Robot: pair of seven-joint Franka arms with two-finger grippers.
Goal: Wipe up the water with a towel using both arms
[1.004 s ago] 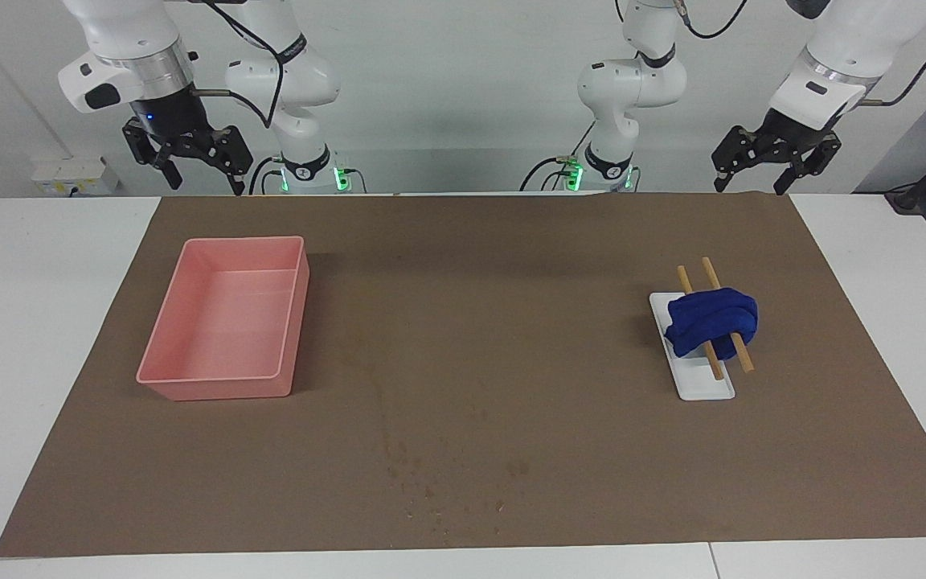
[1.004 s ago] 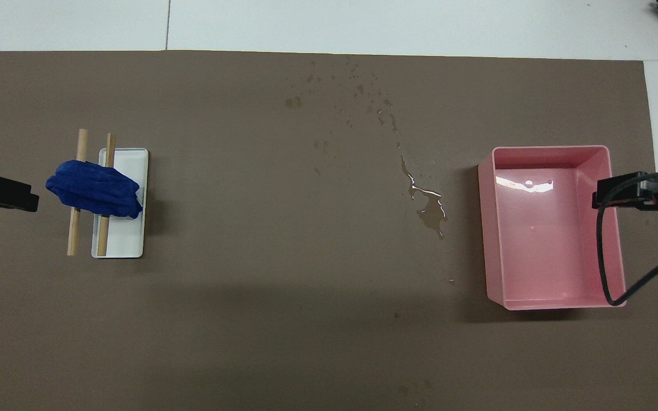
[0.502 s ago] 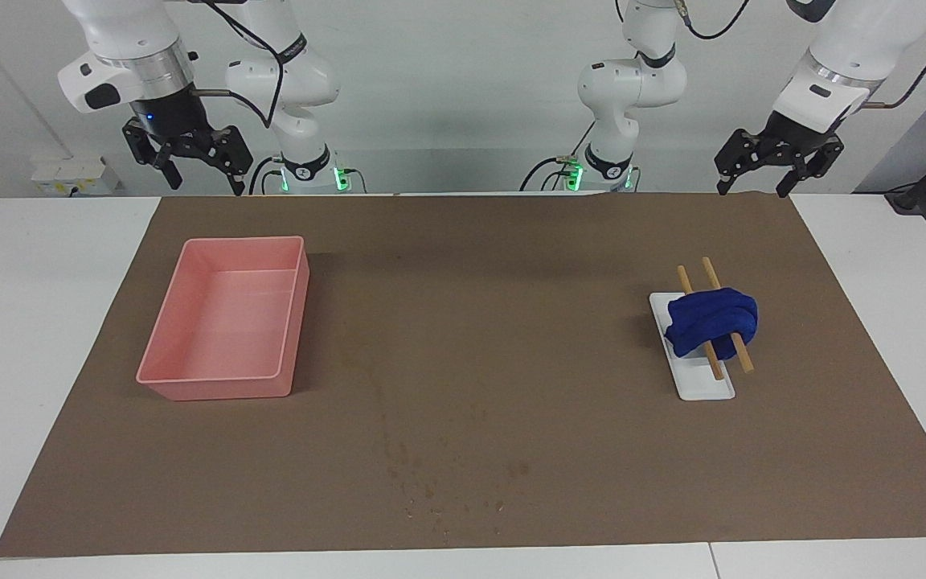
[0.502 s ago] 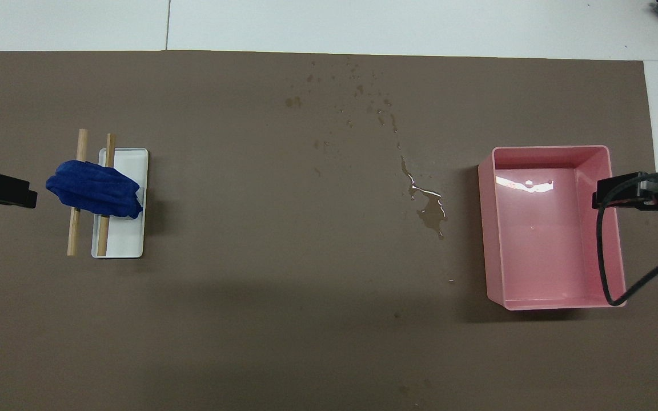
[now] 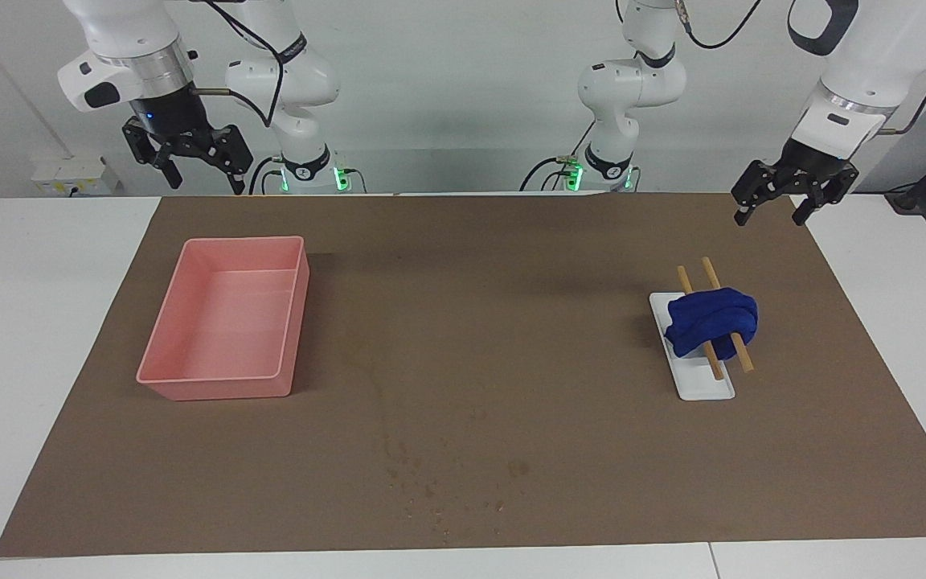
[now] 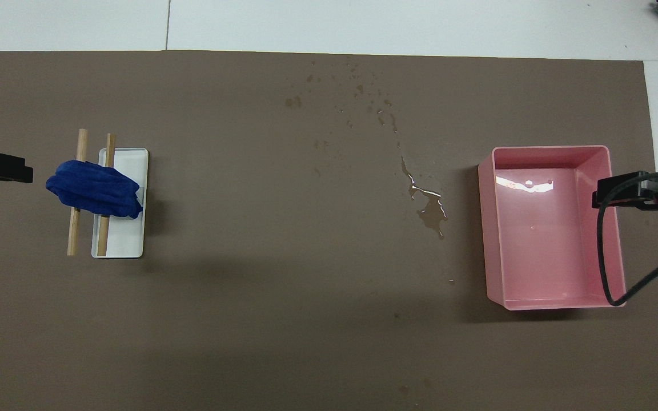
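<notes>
The left arm [image 5: 865, 48] is reaching in from the top of the facing view, white and shiny, with a silver ring at its wrist. Its wrist is bending down and tilting a bit. The left claw [image 5: 773, 215] is hanging in the air over the mat, about midway between front and back, at that arm's end. Its two black fingers are standing apart, with nothing between them.

The right arm [image 5: 121, 36] is waiting, high up at its own end. The right claw [image 5: 204, 183] is pointing down, and its fingers are spread wide too, holding nothing.
</notes>
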